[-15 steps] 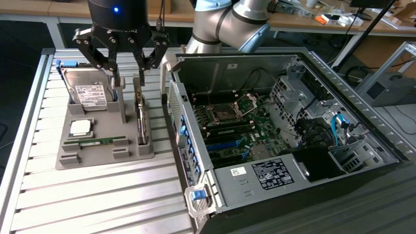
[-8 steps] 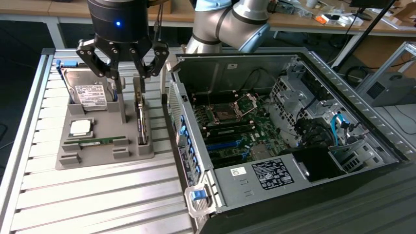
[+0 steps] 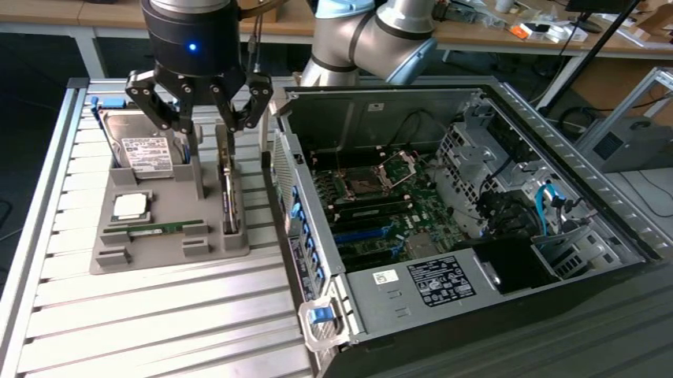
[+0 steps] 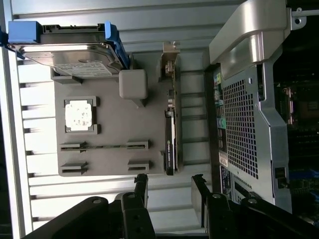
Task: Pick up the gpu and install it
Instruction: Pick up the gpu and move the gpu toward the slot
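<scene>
Where the pincer point(image 3: 210, 126) hangs: just above one end of the gpu point(image 3: 228, 193), jaws spread wide, holding nothing.
Arm point(image 3: 358, 39): wrist pointing straight down, elbow bent behind case point(image 3: 358, 110).
Gpu: on edge in tray point(image 3: 158, 244), beside case.
Tray: on desk point(image 3: 158, 335).

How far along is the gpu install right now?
Nothing looks finished yet. The gpu stands on edge in its slot in the gray parts holder, not lifted. In hand: the open gripper hovers over the card, holding nothing. Left: gripping the card, lifting it out and seating it on the motherboard inside the open computer case.
</scene>
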`<state>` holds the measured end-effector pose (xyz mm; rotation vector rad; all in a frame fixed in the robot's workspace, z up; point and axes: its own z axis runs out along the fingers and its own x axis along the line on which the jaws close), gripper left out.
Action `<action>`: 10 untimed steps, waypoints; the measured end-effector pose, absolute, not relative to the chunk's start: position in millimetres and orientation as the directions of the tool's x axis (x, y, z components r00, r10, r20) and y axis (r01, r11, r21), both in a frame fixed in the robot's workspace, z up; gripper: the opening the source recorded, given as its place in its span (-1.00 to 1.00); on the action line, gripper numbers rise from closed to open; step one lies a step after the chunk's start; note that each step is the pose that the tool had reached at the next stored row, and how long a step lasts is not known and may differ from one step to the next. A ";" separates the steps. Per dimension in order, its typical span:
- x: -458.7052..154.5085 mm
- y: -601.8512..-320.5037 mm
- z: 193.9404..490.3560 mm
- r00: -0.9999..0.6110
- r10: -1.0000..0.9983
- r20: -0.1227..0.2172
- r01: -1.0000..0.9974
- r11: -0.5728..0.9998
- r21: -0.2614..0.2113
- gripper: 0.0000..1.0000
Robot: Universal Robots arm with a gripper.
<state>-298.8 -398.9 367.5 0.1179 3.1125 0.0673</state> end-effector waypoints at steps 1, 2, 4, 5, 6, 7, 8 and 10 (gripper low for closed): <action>-298.8 -398.9 366.9 -0.997 0.076 -0.024 0.075 0.996 0.044 -0.04; -298.8 -398.9 366.4 -0.997 0.076 -0.024 0.075 0.996 0.044 -0.04; -298.8 -398.9 365.5 -0.997 0.076 -0.024 0.075 0.996 0.044 -0.04; -298.8 -398.9 365.1 -0.997 0.076 -0.024 0.075 0.996 0.044 -0.04; -298.8 -398.9 364.7 -0.997 0.076 -0.024 0.075 0.996 0.044 -0.04; -298.8 -398.9 364.3 -0.997 0.076 -0.025 0.075 0.996 0.044 -0.04; -298.8 -398.9 363.8 -0.997 0.076 -0.024 0.075 0.996 0.044 -0.04; -298.8 -398.9 362.7 -0.997 0.076 -0.024 0.075 0.996 0.044 -0.04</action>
